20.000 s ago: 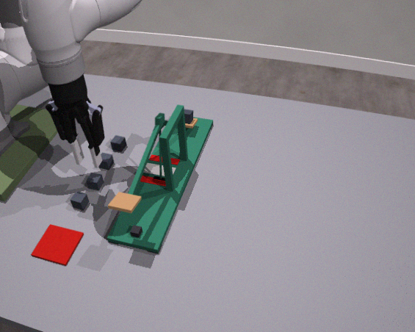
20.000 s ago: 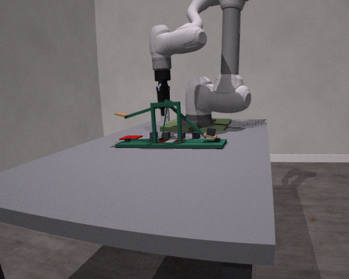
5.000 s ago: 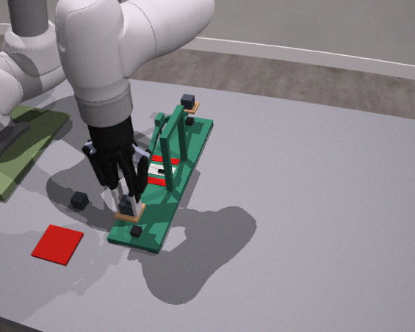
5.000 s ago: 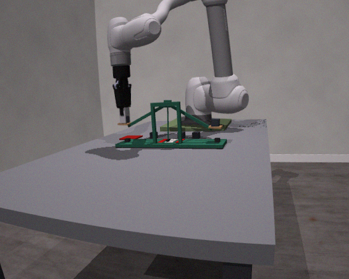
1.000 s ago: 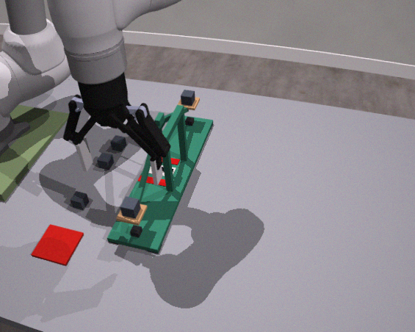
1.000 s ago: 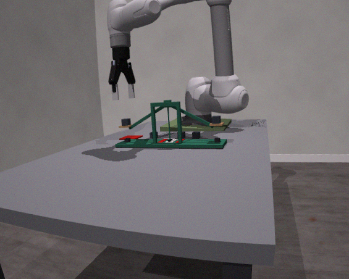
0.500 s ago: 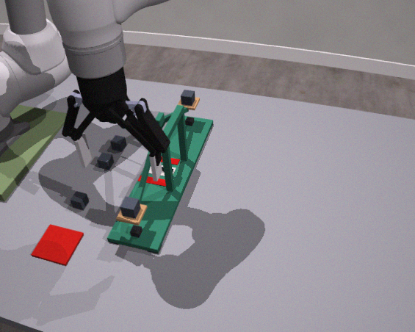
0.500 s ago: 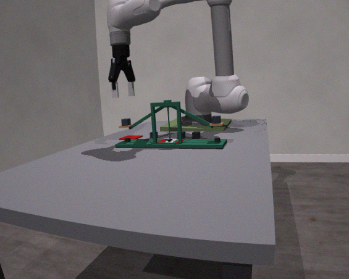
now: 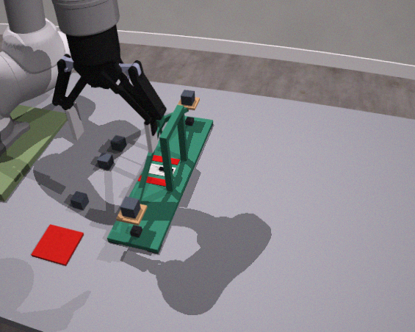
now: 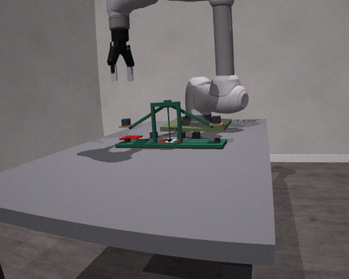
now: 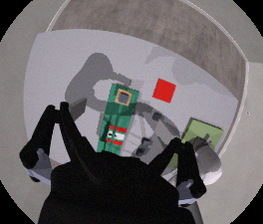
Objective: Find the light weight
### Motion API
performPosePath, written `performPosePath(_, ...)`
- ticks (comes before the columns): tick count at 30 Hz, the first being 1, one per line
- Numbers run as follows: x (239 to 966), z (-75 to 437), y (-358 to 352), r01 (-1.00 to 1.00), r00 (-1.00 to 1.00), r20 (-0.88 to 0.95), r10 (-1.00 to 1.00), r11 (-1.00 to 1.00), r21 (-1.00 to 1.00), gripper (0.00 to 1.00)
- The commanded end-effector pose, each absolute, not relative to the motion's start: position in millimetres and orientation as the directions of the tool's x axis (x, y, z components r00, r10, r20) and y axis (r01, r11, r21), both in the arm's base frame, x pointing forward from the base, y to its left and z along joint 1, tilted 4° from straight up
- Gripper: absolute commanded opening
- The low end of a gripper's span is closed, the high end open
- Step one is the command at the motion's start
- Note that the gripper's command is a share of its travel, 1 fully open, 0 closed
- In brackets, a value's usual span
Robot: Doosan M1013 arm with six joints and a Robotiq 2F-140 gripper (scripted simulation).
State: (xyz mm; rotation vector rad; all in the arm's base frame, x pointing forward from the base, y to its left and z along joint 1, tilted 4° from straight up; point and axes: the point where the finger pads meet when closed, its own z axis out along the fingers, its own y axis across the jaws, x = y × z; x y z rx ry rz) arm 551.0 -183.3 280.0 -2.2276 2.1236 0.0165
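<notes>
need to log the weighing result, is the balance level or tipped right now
Level. The pointer hangs over the white field, and each pan carries one weight: near pan, far pan. The gripper is open and raised clear.

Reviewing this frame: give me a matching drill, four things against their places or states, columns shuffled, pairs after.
1. gripper
2. red dish
3. pointer tip
4. near pan

a. over the white field
b. carries one weight
c. open, high above the balance
d. bare, flat on the table

Pairs: 1-c, 2-d, 3-a, 4-b
</notes>
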Motion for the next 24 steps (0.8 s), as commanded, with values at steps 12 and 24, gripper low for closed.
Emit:
performPosePath(12, 531.9, 286.1, -175.9, -0.998, 0.049, -0.052, -0.997, -0.047, -0.039, 1.0)
performPosePath(24, 443.5, 284.9, -139.3, -0.998, 0.049, -0.052, -0.997, -0.047, -0.039, 1.0)
